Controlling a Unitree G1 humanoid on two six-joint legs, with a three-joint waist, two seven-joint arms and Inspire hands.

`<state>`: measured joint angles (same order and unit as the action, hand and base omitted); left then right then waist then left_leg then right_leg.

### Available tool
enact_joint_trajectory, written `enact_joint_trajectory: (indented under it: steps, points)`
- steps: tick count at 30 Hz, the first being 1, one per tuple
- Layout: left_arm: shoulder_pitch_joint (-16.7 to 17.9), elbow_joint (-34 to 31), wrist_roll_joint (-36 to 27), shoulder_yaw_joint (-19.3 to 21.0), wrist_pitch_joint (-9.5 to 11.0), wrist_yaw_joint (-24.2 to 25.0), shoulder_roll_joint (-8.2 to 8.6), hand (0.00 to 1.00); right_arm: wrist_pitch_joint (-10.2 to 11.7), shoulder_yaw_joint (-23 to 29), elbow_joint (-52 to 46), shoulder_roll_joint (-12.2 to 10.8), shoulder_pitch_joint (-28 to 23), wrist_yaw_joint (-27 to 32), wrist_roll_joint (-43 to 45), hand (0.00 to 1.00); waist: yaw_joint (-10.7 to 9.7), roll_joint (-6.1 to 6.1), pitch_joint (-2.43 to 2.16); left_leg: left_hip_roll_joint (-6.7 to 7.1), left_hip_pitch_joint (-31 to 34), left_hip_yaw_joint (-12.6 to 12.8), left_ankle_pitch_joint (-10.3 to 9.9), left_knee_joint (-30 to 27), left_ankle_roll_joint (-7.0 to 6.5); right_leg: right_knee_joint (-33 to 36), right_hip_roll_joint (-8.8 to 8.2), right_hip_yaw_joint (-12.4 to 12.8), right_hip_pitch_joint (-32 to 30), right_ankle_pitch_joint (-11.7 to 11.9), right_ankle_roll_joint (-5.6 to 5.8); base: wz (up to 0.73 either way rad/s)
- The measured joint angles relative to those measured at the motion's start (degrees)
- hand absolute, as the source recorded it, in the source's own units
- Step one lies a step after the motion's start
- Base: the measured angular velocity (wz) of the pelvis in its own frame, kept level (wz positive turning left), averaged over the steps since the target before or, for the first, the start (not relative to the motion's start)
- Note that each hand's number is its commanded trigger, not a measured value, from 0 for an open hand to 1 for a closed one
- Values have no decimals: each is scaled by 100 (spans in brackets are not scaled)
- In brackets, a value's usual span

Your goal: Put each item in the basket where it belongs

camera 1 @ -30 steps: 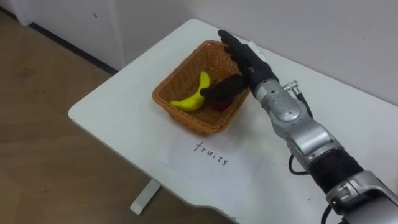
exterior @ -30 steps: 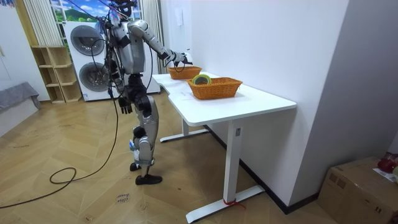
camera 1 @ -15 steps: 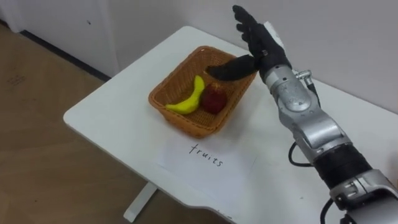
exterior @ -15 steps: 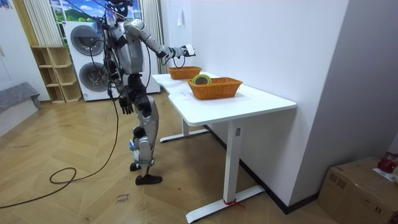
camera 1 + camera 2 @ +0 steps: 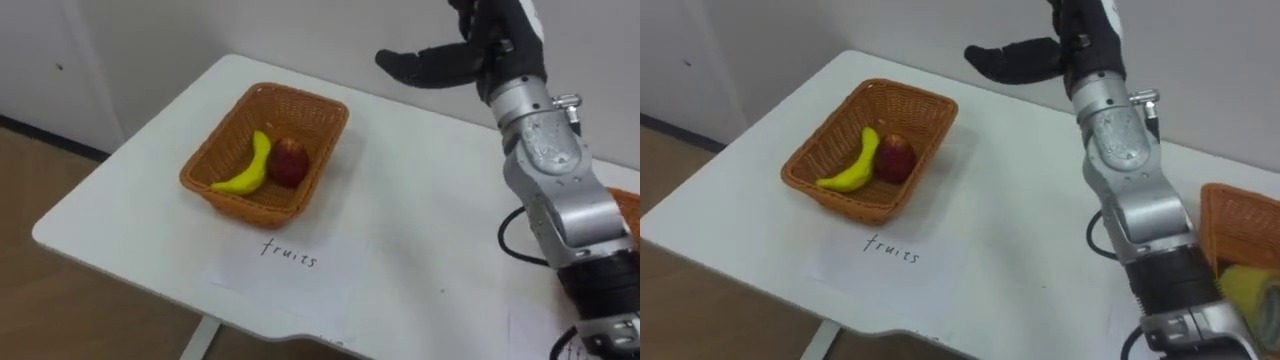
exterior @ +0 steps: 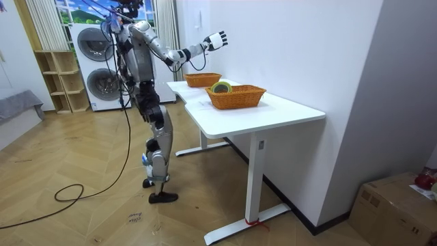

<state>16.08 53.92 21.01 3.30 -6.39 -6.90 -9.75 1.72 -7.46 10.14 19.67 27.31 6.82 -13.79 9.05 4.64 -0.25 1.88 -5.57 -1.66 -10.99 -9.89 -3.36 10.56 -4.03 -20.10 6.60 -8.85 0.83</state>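
on a white table (image 5: 430, 230) set against a pale wall, a woven orange-brown fruit basket (image 5: 255, 204) sits near the table's far left corner as the robot's head camera sees it. inside the basket lie a yellow banana (image 5: 250, 168) and a red apple (image 5: 290, 162), touching each other, the banana to the left and the apple to the right. just in front of the basket, flat on the table, is a white sheet of paper (image 5: 300, 285) with a handwritten word on it.

the robot's right hand (image 5: 492, 52) is raised high above the table, well apart from the fruit basket and to its right, close to the wall. its dark fingers are straight and spread, the thumb sticking out to the left, and it holds nothing. the silver forearm runs down from it toward the lower right of the eye views.

at the right edge of the right eye view a second woven basket (image 5: 1232, 200) stands on the same table, with a yellow-green roll of tape in it that is cut off by the edge.

from the room view, the robot stands upright on a wooden floor (image 6: 82, 212) at the long left side of the table, right arm lifted and reaching out over it toward the wall. both baskets sit on the tabletop, the nearer one holding a round roll (image 6: 220, 87) of greenish tape. behind the robot are a washing machine (image 6: 95, 65) and a low wooden shelf (image 6: 58, 82).
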Motion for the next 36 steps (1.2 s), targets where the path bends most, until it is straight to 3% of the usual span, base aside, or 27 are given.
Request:
enact_joint_trajectory:
  steps: [6, 12, 15, 21, 29, 36]
  points:
    - [-31, 122, -10, -4, 47, -32, -20, 0, 1, 433, -72, 160, -5, 136, -209, 0, -301, -10, -2, -40, -111, 246, -1, 38, 0, 19, 49, 298, -42, 12, -16, -24]
    - [-36, 126, -10, -4, 129, -42, -55, 0, 30, 550, -518, 513, -155, 179, -274, 0, -576, -37, 16, -99, -213, 483, -14, 130, 10, -4, 131, 597, -73, 62, -25, -19]
    - [-48, 121, -8, -7, 219, -43, -88, 0, 85, 910, -888, 517, -639, 191, -352, 0, -697, -39, 13, -119, -210, 490, -27, 130, 26, -12, 153, 609, -89, 67, -30, -6]
    - [-21, 136, -8, -6, 307, -102, -85, 0, 139, 1603, -918, 519, -1056, 415, -365, 0, -900, -114, 16, -136, -215, 684, -34, 163, 25, 8, 199, 885, -188, 79, -44, -18]
    - [-40, 132, -12, -11, 435, -235, -29, 0, 250, 1967, -920, 514, -1880, 682, -552, 0, -1171, -99, -3, -216, -216, 802, -79, 162, 82, 9, 275, 937, -229, 109, -86, -8]
    - [39, 183, -11, 0, 466, -562, -14, 0, 252, 2449, -910, 297, -2769, 1274, -930, 0, -1243, -115, 6, -252, -231, 937, -96, 166, 101, 12, 317, 1078, -281, 117, -101, -11]
